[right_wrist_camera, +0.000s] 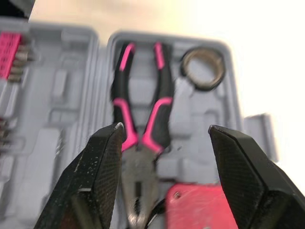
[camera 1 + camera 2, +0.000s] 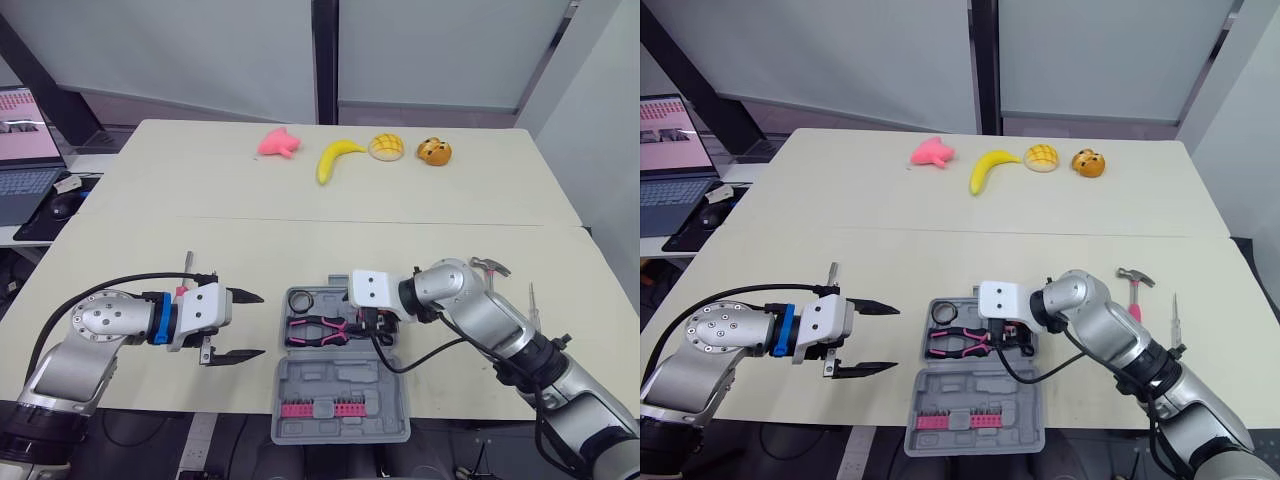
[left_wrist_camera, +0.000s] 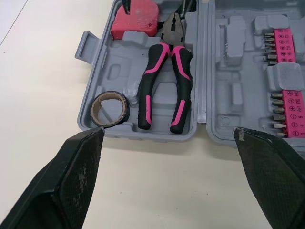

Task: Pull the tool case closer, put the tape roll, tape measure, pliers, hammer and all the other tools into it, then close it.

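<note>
Counted: one open grey plastic tool case (image 2: 340, 385), one black tape roll (image 2: 303, 299), one pair of pink-and-black pliers (image 2: 320, 328), one red tape measure (image 3: 135, 21), two pink strips of screwdriver bits (image 3: 284, 45), one pink-handled hammer (image 2: 1134, 290), one slim screwdriver (image 2: 1175, 318), one yellow toy banana (image 2: 335, 158), one pink soft toy (image 2: 279, 143), one cross-hatched yellow bun (image 2: 387, 147), one orange round toy (image 2: 434, 152) and one open laptop (image 2: 25, 150)

Mine: left gripper (image 2: 262, 324) and right gripper (image 1: 166, 128), each with two tapered black textured fingers (image 3: 71, 181), behind them a white block (image 2: 368, 288), silver-grey round-jointed arms (image 2: 480, 312) with screws (image 2: 100, 320), black cables (image 2: 425, 357), and a blue collar (image 2: 162, 318) on the left.
</note>
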